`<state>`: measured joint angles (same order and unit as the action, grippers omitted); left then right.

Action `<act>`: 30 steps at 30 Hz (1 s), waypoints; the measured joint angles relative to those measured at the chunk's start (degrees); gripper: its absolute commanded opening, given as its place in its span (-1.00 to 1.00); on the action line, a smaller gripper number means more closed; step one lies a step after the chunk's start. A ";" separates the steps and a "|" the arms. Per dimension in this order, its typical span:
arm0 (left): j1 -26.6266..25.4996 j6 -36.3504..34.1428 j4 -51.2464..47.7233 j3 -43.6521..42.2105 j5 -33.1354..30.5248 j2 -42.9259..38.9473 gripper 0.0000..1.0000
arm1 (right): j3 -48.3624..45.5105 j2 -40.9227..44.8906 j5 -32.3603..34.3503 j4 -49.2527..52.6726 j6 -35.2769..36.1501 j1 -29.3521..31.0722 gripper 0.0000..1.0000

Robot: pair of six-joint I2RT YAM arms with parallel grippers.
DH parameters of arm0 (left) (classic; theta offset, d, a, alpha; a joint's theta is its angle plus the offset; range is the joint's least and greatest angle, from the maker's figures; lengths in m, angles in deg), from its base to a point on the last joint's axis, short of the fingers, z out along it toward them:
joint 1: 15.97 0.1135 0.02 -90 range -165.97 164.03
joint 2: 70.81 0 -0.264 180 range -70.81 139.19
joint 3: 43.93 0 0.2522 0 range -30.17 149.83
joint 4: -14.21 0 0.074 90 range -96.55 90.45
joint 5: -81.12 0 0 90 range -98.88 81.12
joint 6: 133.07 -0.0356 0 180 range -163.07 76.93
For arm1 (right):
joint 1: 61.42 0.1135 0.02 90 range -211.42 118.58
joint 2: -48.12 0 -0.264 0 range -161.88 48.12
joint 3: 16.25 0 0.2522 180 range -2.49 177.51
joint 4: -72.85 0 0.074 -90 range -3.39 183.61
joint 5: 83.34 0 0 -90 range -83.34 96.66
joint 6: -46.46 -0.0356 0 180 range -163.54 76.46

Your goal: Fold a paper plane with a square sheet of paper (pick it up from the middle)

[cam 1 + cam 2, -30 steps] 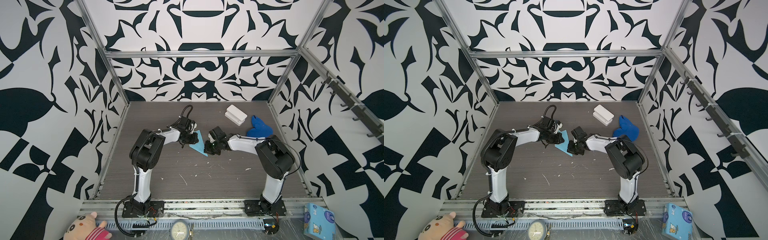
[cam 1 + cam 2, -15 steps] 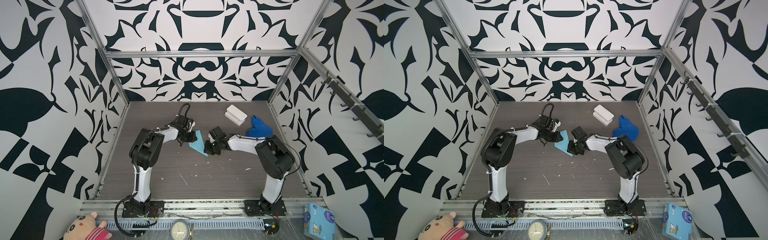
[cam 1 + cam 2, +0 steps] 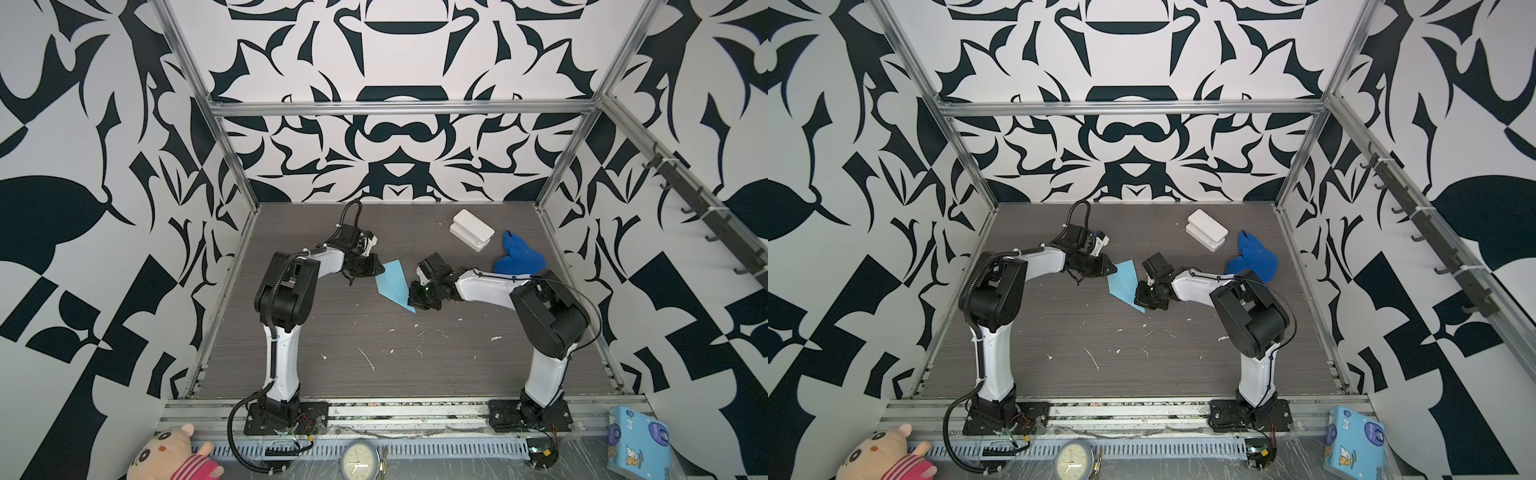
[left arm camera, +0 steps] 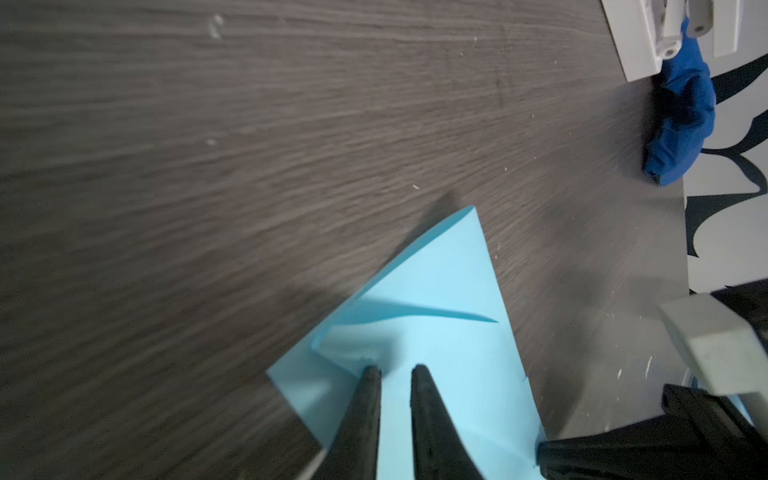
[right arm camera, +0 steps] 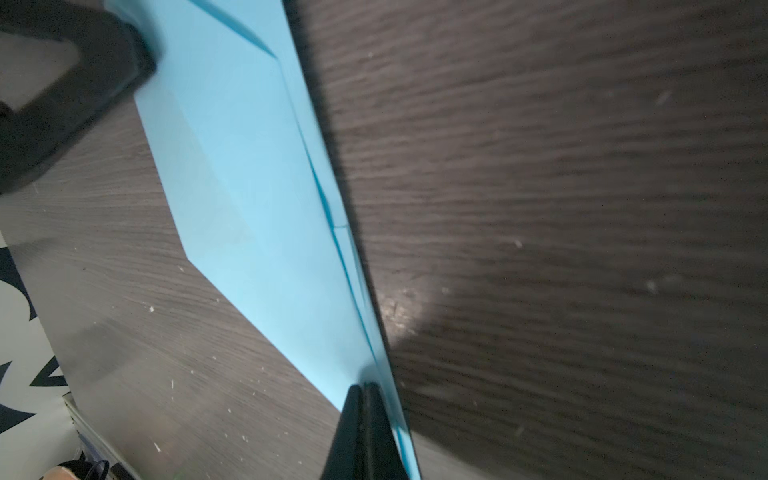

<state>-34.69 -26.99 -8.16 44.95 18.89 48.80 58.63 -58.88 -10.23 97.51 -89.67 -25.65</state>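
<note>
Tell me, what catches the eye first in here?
The bold black-and-white patterned walls grab you first. Then comes the folded light-blue paper, a pointed dart shape at mid-table, with the left gripper at its wide end and the right gripper shut at its narrow end. A royal-blue cloth lies crumpled toward the back right.

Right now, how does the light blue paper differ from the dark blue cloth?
The paper is pale sky blue, the cloth deep royal blue. The paper is a creased, pointed triangle; the cloth a crumpled lump. The left gripper and right gripper are at the paper; the cloth lies alone. Both rest on the table.
</note>
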 measured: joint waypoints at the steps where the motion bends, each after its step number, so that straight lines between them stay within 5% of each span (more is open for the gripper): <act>1: 0.81 0.15 -0.04 0.13 0.07 0.00 -0.58 | 0.00 0.00 0.00 0.00 0.00 0.00 -1.00; 11: 3.93 6.01 1.57 -3.76 -1.88 -5.05 -0.49 | 0.00 0.00 -0.02 0.00 0.00 0.00 -1.00; 18: -6.03 9.09 4.52 -13.14 -2.38 -16.06 -0.58 | -0.02 0.00 -0.02 -0.02 0.00 0.00 -1.00; 23: -13.49 7.82 2.43 -11.91 -3.63 -14.38 -0.73 | -0.02 0.00 0.00 -0.02 0.00 0.00 -1.00; 30: -14.12 5.60 -1.36 -7.67 -4.20 -7.72 -0.75 | -0.15 0.00 -0.04 -0.20 0.00 0.00 -1.00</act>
<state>-48.81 -21.40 -9.51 37.27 14.70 41.08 58.48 -58.88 -10.27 97.31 -89.67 -25.65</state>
